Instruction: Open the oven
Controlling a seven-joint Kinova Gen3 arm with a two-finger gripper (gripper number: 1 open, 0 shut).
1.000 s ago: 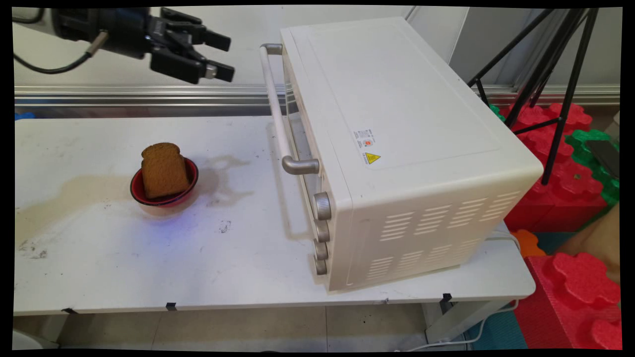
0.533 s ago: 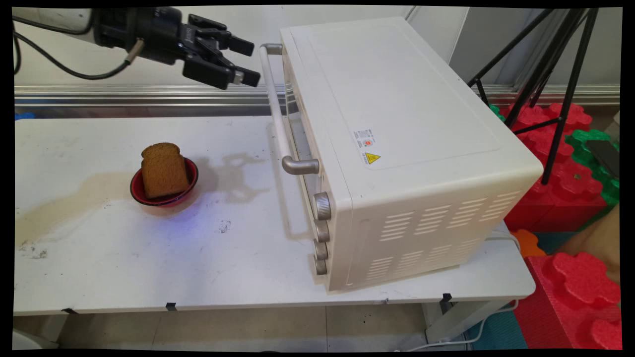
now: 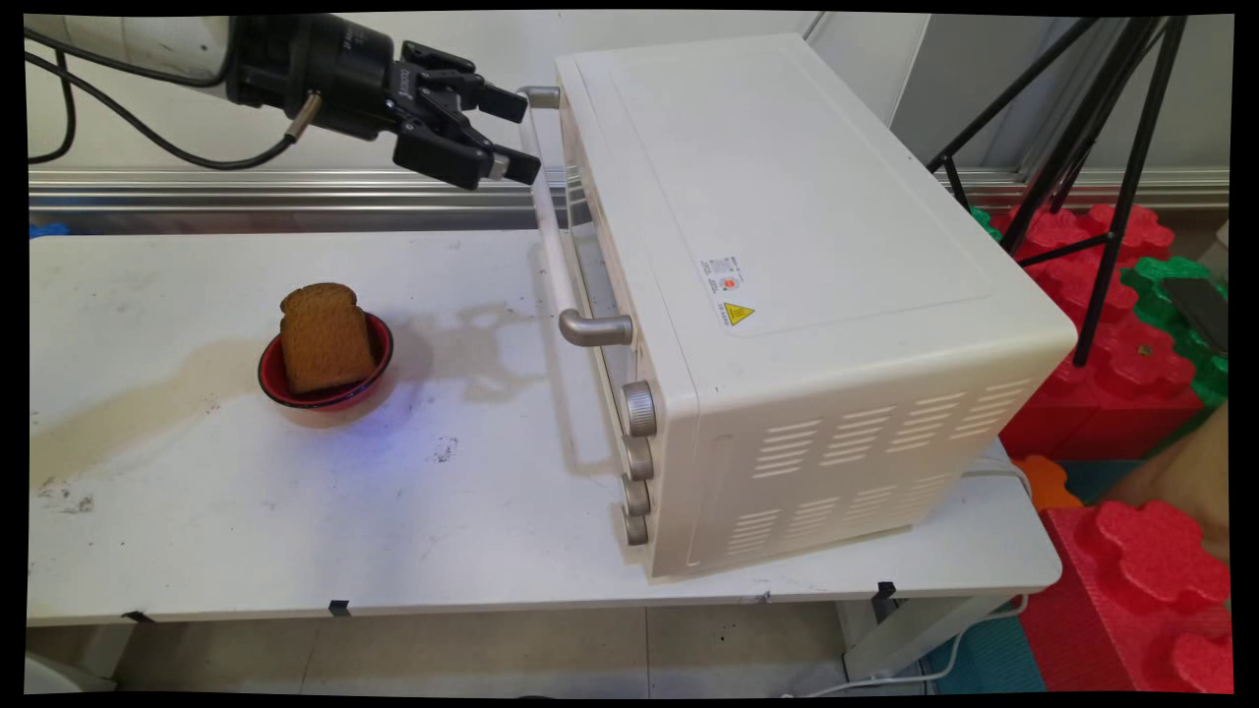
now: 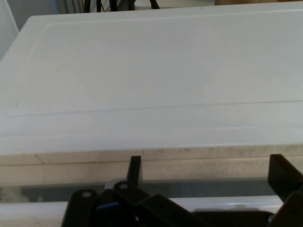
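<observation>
My gripper is open, high above the table, with its fingertips spread along the far end of the oven's handle bar. The white toaster oven stands on the table's right half, its door shut and facing left. In the hand view the oven's top fills the picture, and the handle bar runs across the bottom behind my fingers. A slice of brown toast stands upright in a small red bowl on the left of the table.
Several metal knobs line the oven's near front edge. The white table shows a brownish shadow at left. A black tripod and red and green foam blocks stand to the right of the table.
My gripper has travelled right, from open air left of the oven to the far end of the handle bar, staying open. Toast, bowl and oven have not moved.
</observation>
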